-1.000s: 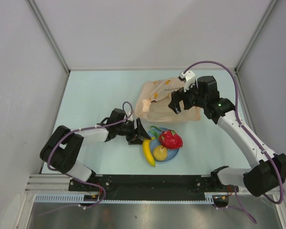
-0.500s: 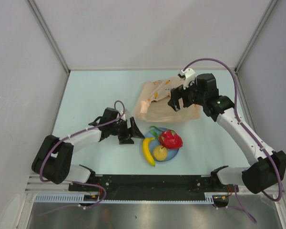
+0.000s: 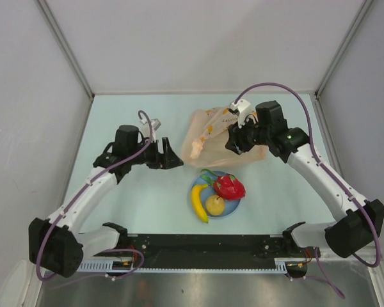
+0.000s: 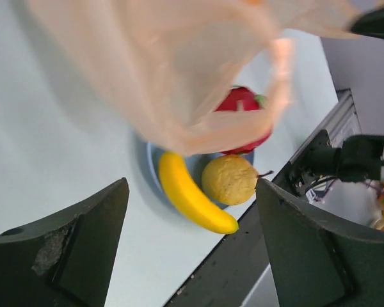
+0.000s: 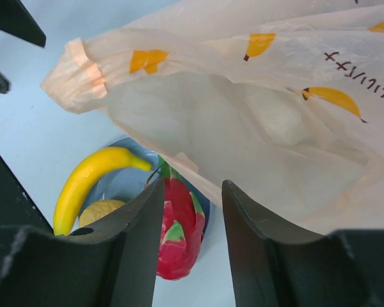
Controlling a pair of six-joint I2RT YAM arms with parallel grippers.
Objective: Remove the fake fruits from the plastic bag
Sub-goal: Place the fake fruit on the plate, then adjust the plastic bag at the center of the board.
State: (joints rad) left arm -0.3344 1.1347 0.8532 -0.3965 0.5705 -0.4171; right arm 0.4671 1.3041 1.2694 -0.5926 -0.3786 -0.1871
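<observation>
With the yellow banana [image 3: 198, 204], yellowish pear [image 3: 214, 204] and red dragon fruit [image 3: 229, 187] on the round blue plate [image 3: 234, 206], we should pinch the crinkly peach plastic bag [image 3: 211, 144] just beyond that plate firmly with the half-closed right gripper [image 3: 233, 144], its hold unclear to us, before the wide-open, empty left gripper [image 3: 171, 155] reaches in

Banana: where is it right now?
In the top view, the banana lies on the left edge of the blue plate, beside the pear, near side of the plastic bag.

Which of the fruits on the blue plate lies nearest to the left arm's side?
The banana: long, yellow, leftmost; the round pear and red dragon fruit sit to its right.
</observation>
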